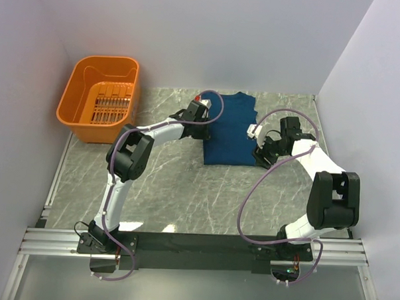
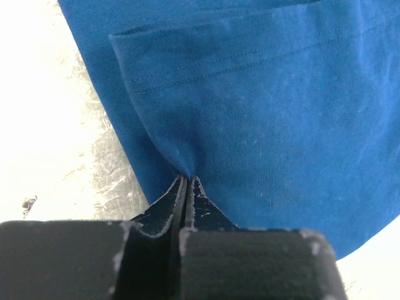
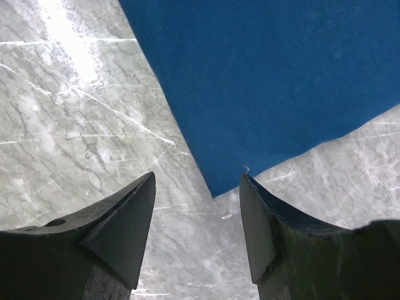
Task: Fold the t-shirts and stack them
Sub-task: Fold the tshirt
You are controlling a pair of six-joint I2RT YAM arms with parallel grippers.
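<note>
top view: the folded dark blue t-shirt (image 1: 231,128) lies flat at the back middle of the marble table (image 1: 172,188), well apart from the orange basket (image 1: 99,99) at the far left. the left gripper (image 1: 200,110) is at its left edge, the right gripper (image 1: 261,151) by its near right corner.

left wrist view: the fingers are pressed together, pinching a pucker of t-shirt (image 2: 262,125) fabric just below a sleeve hem.

right wrist view: the fingers stand apart above the table, holding nothing, with the t-shirt (image 3: 269,81) corner just ahead between their tips.
</note>
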